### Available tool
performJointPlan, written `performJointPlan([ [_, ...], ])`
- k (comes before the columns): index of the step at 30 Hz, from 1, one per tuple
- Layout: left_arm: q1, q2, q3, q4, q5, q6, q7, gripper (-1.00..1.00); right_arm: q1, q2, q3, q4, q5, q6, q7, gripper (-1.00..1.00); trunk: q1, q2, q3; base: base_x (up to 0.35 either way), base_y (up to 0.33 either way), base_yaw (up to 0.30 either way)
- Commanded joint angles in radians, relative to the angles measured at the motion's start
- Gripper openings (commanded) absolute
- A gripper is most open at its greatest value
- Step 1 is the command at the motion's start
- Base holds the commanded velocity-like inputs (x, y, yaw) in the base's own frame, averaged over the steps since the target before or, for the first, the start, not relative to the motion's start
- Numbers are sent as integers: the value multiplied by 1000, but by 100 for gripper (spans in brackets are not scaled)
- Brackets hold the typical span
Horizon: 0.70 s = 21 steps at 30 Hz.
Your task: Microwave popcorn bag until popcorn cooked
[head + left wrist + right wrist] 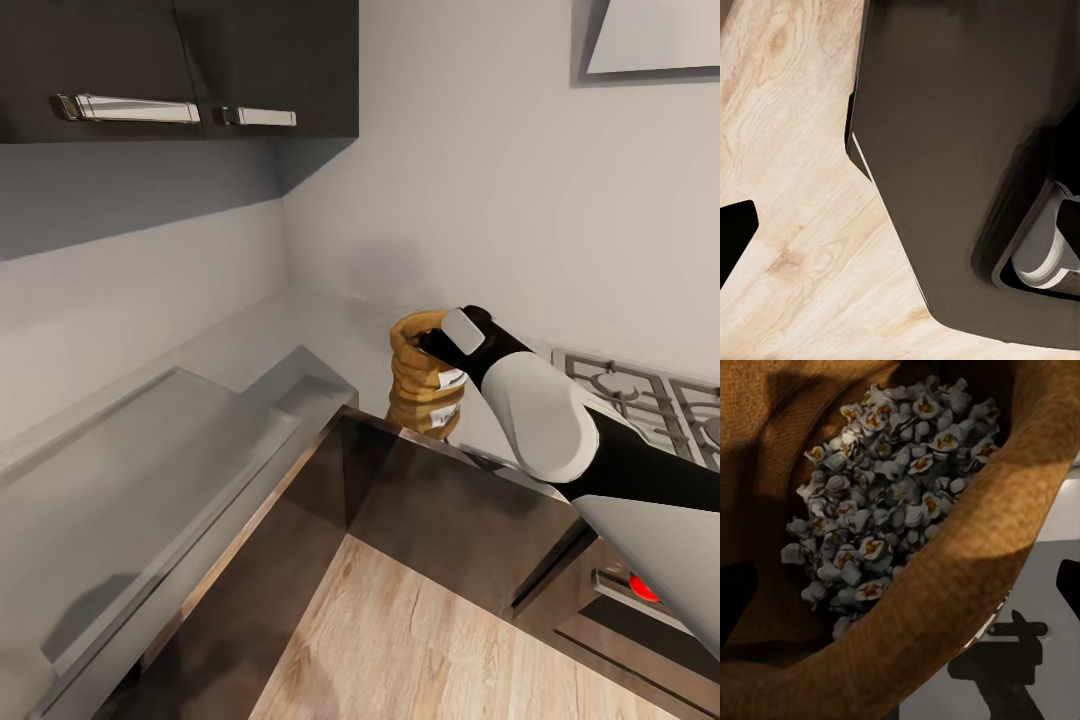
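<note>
The popcorn bag point(418, 385), a squat tan sack with a white label, stands on the grey countertop point(320, 335) close to its shiny front edge, near the inner corner. My right gripper point(443, 343) is at the bag's top on its right side. In the right wrist view the right gripper point(904, 592) is open, its dark fingertips point(736, 600) far apart on either side of the rolled rim point(967, 562). White puffed popcorn point(885, 495) fills the bag. A left gripper finger point(735, 232) hangs over the wooden floor beside the robot's dark base. The microwave is out of view.
A gas stove point(640, 395) with grey grates sits right of the bag, a red light point(645, 588) on the oven front below. Dark wall cabinets point(180, 70) hang at upper left. The counter point(130, 450) continues along the left wall. Wooden floor point(400, 650) lies below.
</note>
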Motion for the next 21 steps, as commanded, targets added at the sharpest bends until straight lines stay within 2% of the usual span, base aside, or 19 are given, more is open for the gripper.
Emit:
performJointPlan([
  [1,0,0,2,0,4,-2,0,100,0,0,5,-2,-11,4,-6,100,0,-1,-1,0,0,0],
  [4,0,0,2,0,4,-2,0,100,0,0,5,-2,-11,4,-7,100,0,-1,-1,0,0,0],
  [5,0,0,2,0,4,-2,0,100,0,0,5,-2,-11,3,-7,-100,0,-1,-1,0,0,0],
  [18,0,0,2,0,4,-2,0,100,0,0,6,-19,-9,15,-13,-100,0,-1,-1,0,0,0],
  [21,0,0,2,0,4,-2,0,100,0,0,6,-20,-10,48,-13,-100,0,-1,-1,0,0,0],
])
